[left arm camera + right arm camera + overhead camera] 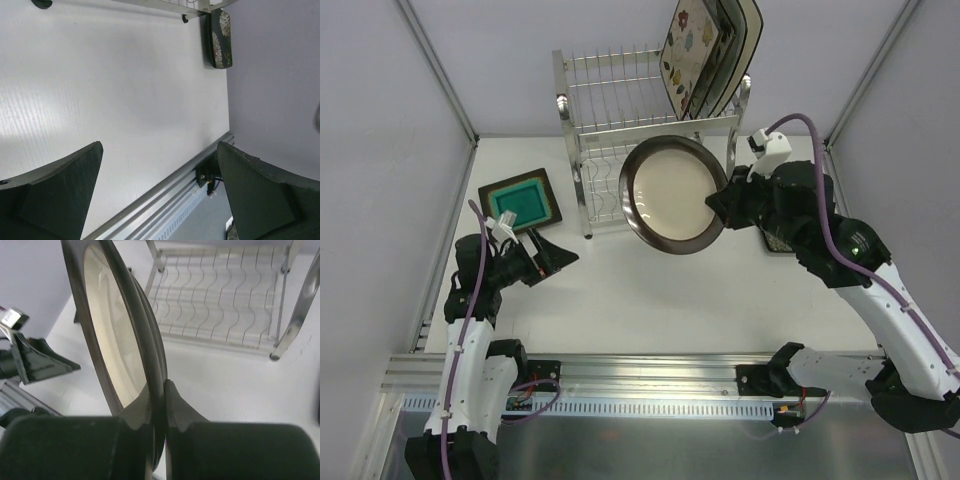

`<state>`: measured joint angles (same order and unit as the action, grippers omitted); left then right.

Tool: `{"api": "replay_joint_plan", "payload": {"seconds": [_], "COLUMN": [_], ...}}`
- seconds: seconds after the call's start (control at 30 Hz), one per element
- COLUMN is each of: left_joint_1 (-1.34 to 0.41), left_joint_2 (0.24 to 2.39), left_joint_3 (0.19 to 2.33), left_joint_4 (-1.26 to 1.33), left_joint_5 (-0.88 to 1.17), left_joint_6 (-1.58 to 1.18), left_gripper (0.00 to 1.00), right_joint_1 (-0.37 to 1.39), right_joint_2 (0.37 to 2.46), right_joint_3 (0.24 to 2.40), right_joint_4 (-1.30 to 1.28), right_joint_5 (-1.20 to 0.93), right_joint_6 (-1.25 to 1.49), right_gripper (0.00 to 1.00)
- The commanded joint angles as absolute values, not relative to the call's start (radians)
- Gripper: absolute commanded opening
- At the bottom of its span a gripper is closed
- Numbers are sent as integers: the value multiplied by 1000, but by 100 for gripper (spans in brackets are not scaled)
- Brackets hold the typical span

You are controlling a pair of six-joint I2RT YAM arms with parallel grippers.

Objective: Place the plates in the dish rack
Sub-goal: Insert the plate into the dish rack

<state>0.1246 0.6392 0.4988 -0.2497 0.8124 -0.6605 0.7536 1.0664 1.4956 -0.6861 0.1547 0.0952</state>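
Note:
My right gripper (720, 205) is shut on the rim of the round cream plate (672, 195) with a dark rim and holds it tilted up in front of the chrome dish rack (620, 95). In the right wrist view the plate (112, 335) stands edge-on between my fingers (182, 410), with the rack's lower shelf (220, 300) behind. Several square plates, the front one cream with flowers (688, 45), stand in the rack's top tier at the right. A black and teal square plate (519, 201) lies flat at the left. My left gripper (552, 255) is open and empty beside it.
A dark plate with white flowers (220, 37) lies on the table at the right, partly hidden under my right arm (840, 245) in the top view. The rack's feet (185, 18) stand at the far edge of the left wrist view. An aluminium rail (650, 370) runs along the near edge.

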Motion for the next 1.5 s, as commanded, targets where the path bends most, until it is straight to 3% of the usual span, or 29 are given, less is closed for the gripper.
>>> {"api": "replay_joint_plan", "payload": {"seconds": [0.0,0.4,0.83,1.13,1.47], "left_joint_1": [120,120,120,120,118], "left_joint_2": [646,718,775,795,805], "left_joint_3": [483,520,537,540,541], "left_joint_4": [-258,-371,-374,-374,-374], "left_joint_5": [738,378,321,310,319], "left_joint_6": [-571,-373,-341,-336,-336], "left_gripper": [99,99,99,99,99], "right_joint_1": [758,788,815,805,764], "right_joint_2": [1089,1318,1581,1779,1830], "right_joint_3": [1676,1966,2066,2230,2215], "right_joint_4": [-444,-6,550,624,572], "right_joint_5": [207,366,630,750,894], "right_joint_6": [55,-185,-653,-796,-713], "right_gripper": [1,1,1,1,1]}}
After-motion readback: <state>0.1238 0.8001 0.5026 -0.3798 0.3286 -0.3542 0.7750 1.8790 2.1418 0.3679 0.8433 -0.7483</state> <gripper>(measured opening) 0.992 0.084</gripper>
